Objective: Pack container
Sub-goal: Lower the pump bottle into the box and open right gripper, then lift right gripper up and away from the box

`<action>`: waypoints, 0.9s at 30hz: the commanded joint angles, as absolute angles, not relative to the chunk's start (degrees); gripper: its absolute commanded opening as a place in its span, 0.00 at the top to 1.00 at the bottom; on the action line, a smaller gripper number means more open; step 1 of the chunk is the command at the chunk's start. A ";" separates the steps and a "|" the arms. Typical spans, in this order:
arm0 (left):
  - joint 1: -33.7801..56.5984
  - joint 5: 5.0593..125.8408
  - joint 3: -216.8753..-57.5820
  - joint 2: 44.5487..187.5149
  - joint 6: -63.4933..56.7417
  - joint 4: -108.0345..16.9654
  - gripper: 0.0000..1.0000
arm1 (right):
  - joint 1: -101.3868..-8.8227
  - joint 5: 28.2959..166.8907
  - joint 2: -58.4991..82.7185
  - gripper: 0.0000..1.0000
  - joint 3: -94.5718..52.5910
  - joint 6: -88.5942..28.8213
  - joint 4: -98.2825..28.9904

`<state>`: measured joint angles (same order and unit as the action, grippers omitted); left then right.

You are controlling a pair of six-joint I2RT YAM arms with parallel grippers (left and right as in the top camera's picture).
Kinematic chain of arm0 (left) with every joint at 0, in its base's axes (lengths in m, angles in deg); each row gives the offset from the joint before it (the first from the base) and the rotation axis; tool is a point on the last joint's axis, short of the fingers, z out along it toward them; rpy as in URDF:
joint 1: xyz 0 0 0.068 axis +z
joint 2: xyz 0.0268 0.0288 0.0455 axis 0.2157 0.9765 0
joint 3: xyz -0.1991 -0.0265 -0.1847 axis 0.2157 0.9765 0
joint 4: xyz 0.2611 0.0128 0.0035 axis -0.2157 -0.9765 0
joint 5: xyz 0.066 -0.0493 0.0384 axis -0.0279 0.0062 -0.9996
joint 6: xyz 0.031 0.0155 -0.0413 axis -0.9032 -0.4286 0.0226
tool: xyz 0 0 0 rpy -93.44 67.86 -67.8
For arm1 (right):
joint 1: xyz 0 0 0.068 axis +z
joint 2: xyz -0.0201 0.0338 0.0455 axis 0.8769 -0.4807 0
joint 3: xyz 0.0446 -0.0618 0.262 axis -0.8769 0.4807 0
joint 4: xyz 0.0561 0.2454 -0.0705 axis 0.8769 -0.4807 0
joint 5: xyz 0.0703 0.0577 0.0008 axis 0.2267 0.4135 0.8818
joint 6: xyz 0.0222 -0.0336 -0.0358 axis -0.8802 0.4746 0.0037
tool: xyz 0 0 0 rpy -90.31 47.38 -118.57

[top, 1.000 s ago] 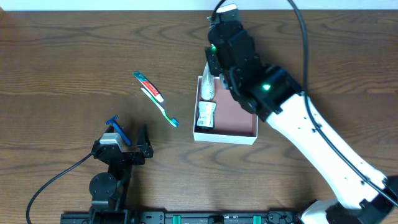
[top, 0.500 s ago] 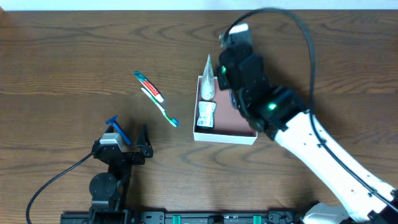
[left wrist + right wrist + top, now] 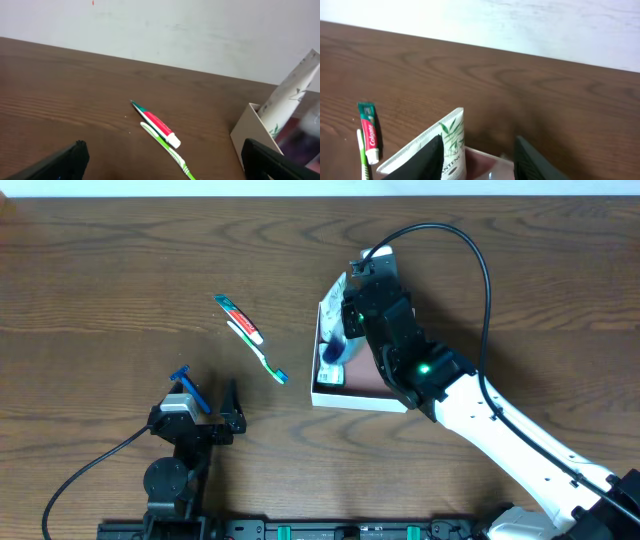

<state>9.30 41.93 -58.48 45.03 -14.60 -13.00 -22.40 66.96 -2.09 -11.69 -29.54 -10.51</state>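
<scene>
Overhead, one brown wood counter (image 3: 100, 280) and two arms. The left hand (image 3: 211, 398) gapes wide, empty. The right hand (image 3: 479, 142) hangs over the container (image 3: 360, 401) right of centre, fingers parted, letting go of a bottle. One white leafy tube (image 3: 290, 90) leans in the container's corner. One toothpaste (image 3: 238, 318) and one toothbrush (image 3: 258, 352) lie side by side left of it. The arm half hides a packet (image 3: 330, 370) inside. White wall behind.

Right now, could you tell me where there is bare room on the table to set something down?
The table is bare left of the toothpaste and toothbrush, and far right of the container. Crowded: the container's left side, where the right gripper hangs by a leaning tube.
</scene>
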 commanded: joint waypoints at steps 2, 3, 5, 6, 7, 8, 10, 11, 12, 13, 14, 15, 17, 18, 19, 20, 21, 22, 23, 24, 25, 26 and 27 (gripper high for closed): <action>9.17 42.57 -57.58 45.01 -15.58 -15.08 0.02 | -23.49 67.94 0.03 0.57 -10.68 -30.74 -9.72; 9.17 42.57 -57.58 45.01 -15.58 -15.08 0.02 | -23.71 67.97 0.03 0.58 -10.68 -30.74 -9.70; 9.17 42.57 -57.58 45.01 -15.58 -15.08 0.02 | -24.30 67.99 0.03 0.57 -10.68 -30.65 -9.50; 9.17 42.59 -57.58 45.01 -15.58 -15.08 0.02 | -24.54 68.03 0.03 0.58 -10.68 -30.65 -9.46; 9.17 42.59 -57.58 45.01 -15.58 -15.08 0.02 | -24.71 68.23 0.03 0.58 -10.68 -30.50 -9.48; 9.17 42.57 -57.58 45.01 -15.60 -15.08 0.02 | -24.91 68.53 0.03 0.58 -10.68 -30.48 -9.52; 9.17 42.57 -57.58 45.01 -15.58 -15.08 0.02 | -25.11 68.80 0.03 0.57 -10.68 -30.04 -9.54; 9.17 42.57 -57.58 45.01 -15.58 -15.08 0.02 | -25.13 68.80 0.03 0.57 -10.68 -30.04 -9.52; 9.17 42.57 -57.58 45.01 -15.58 -15.08 0.02 | -25.24 68.82 0.03 0.56 -10.68 -29.60 -9.50; 9.17 42.57 -57.58 45.01 -15.58 -15.08 0.02 | -25.24 68.80 0.03 0.55 -10.68 -29.60 -9.52; 9.17 42.59 -57.58 45.01 -15.58 -15.08 0.02 | -25.30 68.80 0.03 0.55 -10.68 -29.49 -9.59; 9.17 42.57 -57.58 45.01 -15.58 -15.08 0.02 | -25.35 68.80 0.03 0.54 -10.68 -29.41 -9.76; 9.17 42.57 -57.58 45.01 -15.58 -15.08 0.02 | -25.57 68.47 0.06 0.53 -10.68 -29.45 -10.33; 9.17 42.59 -57.58 45.01 -15.60 -15.08 0.02 | -25.98 68.34 0.06 0.50 -10.68 -29.73 -10.70; 9.17 42.57 -57.58 45.01 -15.58 -15.08 0.02 | -26.40 68.36 0.06 0.48 -10.68 -30.26 -10.99; 9.17 42.57 -57.58 45.01 -15.60 -15.08 0.02 | -27.71 68.47 0.06 0.46 -10.68 -32.18 -11.62; 9.17 42.57 -57.58 45.01 -15.58 -15.08 0.02 | -28.38 68.69 0.06 0.44 -10.68 -33.01 -12.01; 9.17 42.57 -57.58 45.01 -15.58 -15.08 0.02 | -29.61 69.50 0.06 0.41 -10.68 -33.95 -12.52; 9.17 42.59 -57.58 45.01 -15.58 -15.08 0.02 | -31.27 71.29 0.06 0.38 -10.68 -34.87 -13.08; 9.17 42.59 -57.58 45.01 -15.58 -15.08 0.02 | -33.15 73.96 0.06 0.37 -10.68 -35.55 -13.61; 9.17 42.57 -57.58 45.01 -15.58 -15.08 0.02 | -34.92 76.77 0.06 0.34 -10.68 -35.74 -14.07; 9.17 42.57 -57.58 45.01 -15.58 -15.08 0.02 | -37.04 80.38 0.06 0.32 -10.68 -35.96 -14.57; 9.17 42.57 -57.58 45.01 -15.58 -15.08 0.02 | -38.94 83.24 0.03 0.32 -10.68 -36.40 -15.05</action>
<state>9.30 41.93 -58.48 45.03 -14.60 -13.00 -34.59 74.83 -1.06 -11.10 -33.71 -14.40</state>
